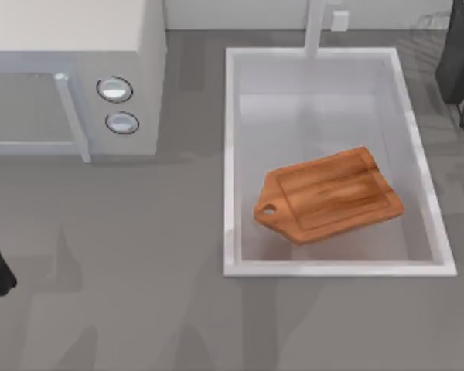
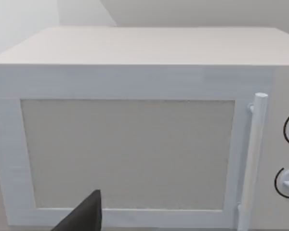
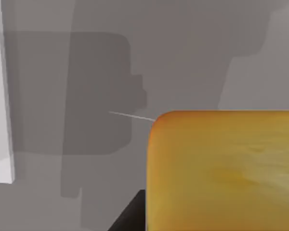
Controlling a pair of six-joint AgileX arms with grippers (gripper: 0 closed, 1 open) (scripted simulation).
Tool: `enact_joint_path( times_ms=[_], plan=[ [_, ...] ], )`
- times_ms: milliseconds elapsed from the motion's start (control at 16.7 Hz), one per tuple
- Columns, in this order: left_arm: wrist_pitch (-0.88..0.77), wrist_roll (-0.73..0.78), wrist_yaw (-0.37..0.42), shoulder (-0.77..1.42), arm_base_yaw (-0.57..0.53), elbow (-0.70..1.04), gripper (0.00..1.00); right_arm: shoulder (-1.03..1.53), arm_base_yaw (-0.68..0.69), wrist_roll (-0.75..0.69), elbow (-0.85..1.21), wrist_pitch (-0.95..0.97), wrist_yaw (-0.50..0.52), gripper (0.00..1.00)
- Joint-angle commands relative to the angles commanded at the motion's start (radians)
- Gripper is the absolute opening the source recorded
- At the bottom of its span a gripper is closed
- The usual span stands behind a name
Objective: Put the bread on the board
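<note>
Inside the white sink (image 1: pixel 232 154), the reddish-brown wooden board (image 1: pixel 330 195) lies tilted; the yellow-golden bread (image 3: pixel 221 168), apparently grasped by the right gripper, could slide off if released carelessly.

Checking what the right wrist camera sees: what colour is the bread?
Yellow-golden, deeper orange along its edge; the bread shows best in the right wrist view.

The board (image 1: pixel 329 195) is reddish-brown with streaky wood grain, lying in a white sink (image 1: pixel 236 154). The bread (image 3: pixel 224 168) is golden-yellow. Left of the sink stands a pale grey microwave (image 1: pixel 69 77); the tabletop (image 1: pixel 139 294) is grey.
</note>
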Motion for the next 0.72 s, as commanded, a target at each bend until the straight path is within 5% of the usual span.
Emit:
enact_joint_path(
  times_ms=[360,720],
  plan=[
    [0.0,0.0,0.0,0.0,0.0,0.0,1.0,0.037,0.022,-0.095,0.043,-0.009,-0.001,0.0],
    [0.0,0.0,0.0,0.0,0.0,0.0,1.0,0.162,0.13,-0.556,0.189,-0.056,0.0,0.0]
  ],
)
